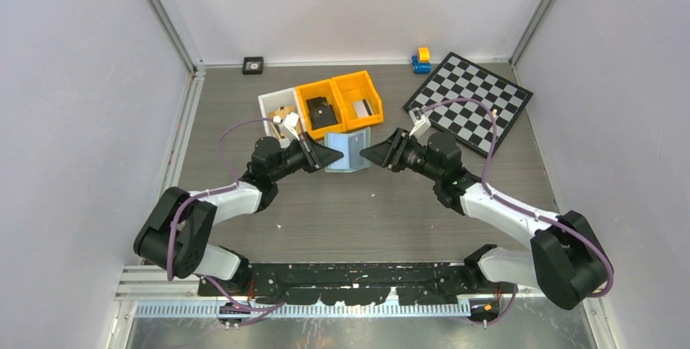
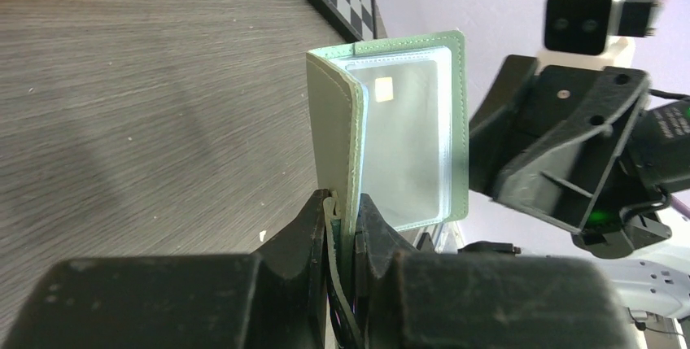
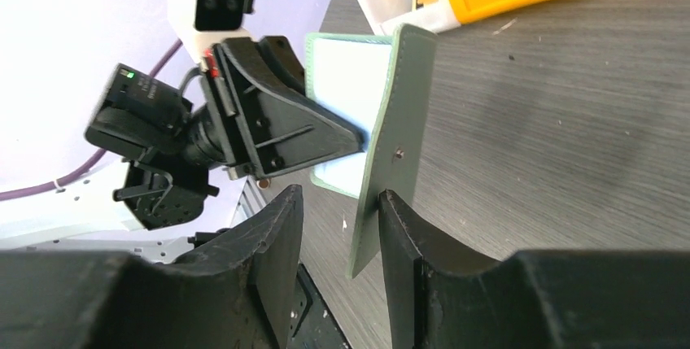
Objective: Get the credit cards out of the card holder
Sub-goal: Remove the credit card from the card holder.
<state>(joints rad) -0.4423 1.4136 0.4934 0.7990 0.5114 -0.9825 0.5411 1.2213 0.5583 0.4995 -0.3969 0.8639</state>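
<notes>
Arms from both sides meet over the middle of the tabletop (image 1: 366,211). Between them is the card holder (image 1: 348,150), a small pale green wallet. It is open like a book and stands on end, lifted up off the wood. It is just on the near side of two orange bins (image 1: 339,103).

The left end effector (image 1: 332,156) is clenched on the card holder. In the left wrist view its two black fingers (image 2: 313,227) squeeze the bottom edge of one green side. The other side is spread out to the right. A pale card (image 2: 411,146) with a small square chip shows through the shiny clear sleeve there.

The right end effector (image 3: 340,200) is released. In the right wrist view its fingers stand apart, and the thin edge of the green cover is between them. The cover is close against one finger, and there is a gap at the other finger.

A white bin (image 1: 275,105) sits on the left, touching the orange bins. A black-and-white checkerboard (image 1: 472,101) lies at the far right of the tabletop. A little blue and yellow toy (image 1: 421,60) sits just beside its far corner. A small black square thing (image 1: 253,65) sits by the far wall.
</notes>
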